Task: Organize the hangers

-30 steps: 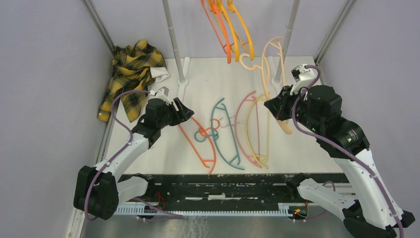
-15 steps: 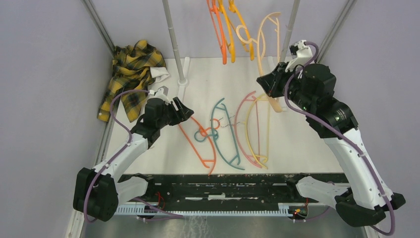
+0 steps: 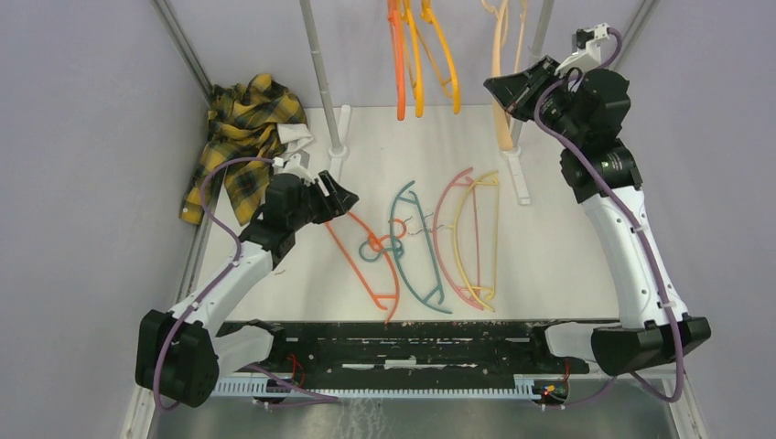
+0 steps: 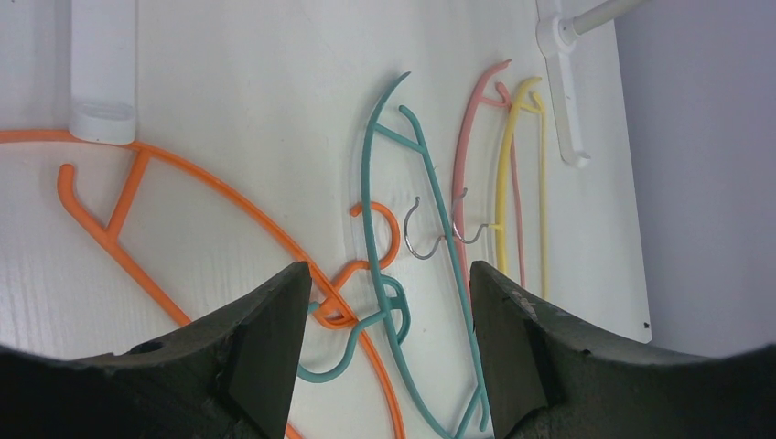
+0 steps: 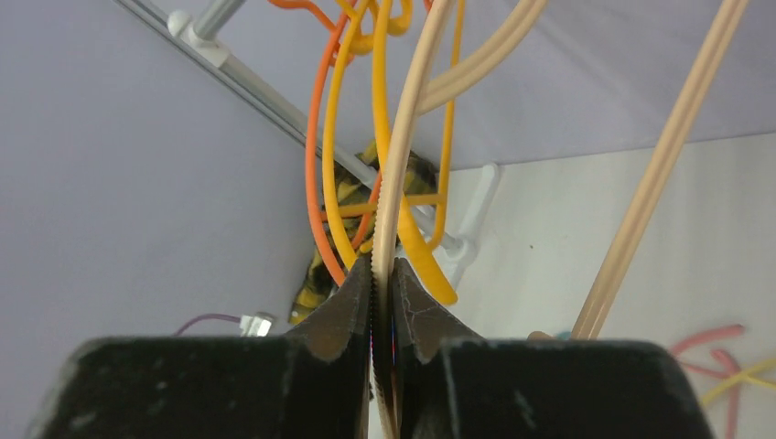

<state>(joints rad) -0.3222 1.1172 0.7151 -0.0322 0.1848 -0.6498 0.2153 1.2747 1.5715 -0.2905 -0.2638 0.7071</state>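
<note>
On the white table (image 3: 567, 229) we see thin curved hangers (image 4: 365, 197), orange, teal, pink, yellow; right jaws pinch a pale hanger (image 5: 393, 174); left jaws gape, empty.

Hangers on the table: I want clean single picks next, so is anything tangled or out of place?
Yes. The orange hanger and the teal hanger, leftmost of the four lying flat, have their hooks interlocked, so lifting one would likely drag the other. The plaid shirt lies crumpled at the far left.
</note>
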